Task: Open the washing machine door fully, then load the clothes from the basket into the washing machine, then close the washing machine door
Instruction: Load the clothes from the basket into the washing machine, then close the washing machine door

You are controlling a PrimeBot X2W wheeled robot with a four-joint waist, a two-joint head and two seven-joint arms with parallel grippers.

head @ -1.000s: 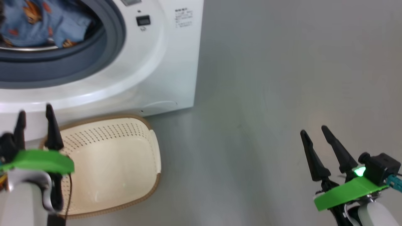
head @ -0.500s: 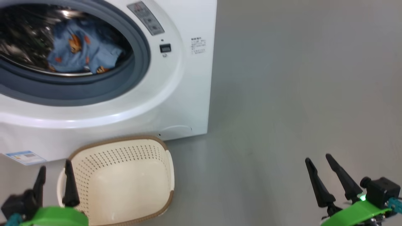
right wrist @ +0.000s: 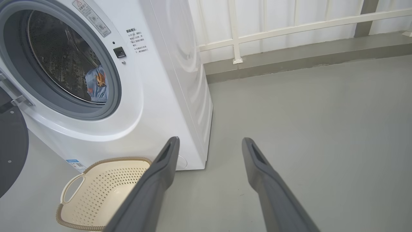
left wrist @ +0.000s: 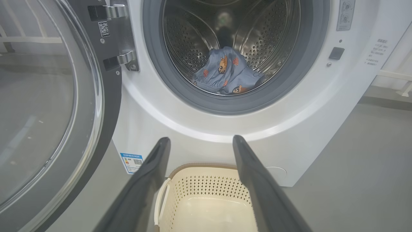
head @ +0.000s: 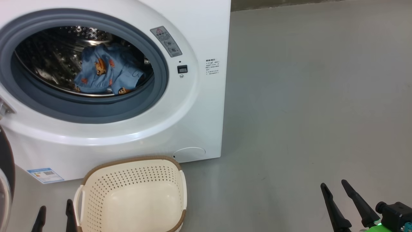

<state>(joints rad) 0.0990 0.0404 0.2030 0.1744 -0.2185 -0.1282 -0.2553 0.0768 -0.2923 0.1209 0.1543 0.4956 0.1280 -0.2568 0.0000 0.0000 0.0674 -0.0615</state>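
The white washing machine (head: 199,106) stands with its round door (left wrist: 48,106) swung wide open to the left, glass bowl facing out. Light blue clothes (head: 103,72) with orange bears lie at the bottom of the steel drum, and show as clothes (left wrist: 227,75) in the left wrist view. The cream basket (head: 135,196) sits on the floor in front of the machine and looks bare inside. My left gripper (head: 54,211) is open at the lower left, just beside the basket's left rim. Over bare floor at the lower right, my right gripper (head: 334,188) is open.
Grey floor (head: 305,112) stretches to the right of the machine. A white railing (right wrist: 289,25) and a low kerb run behind it. A blue label sticker (head: 45,175) marks the machine's lower left corner.
The head camera has tilted up, so the drum and clothes now sit lower in view and both grippers have slid toward the bottom edge. Both grippers stay open.
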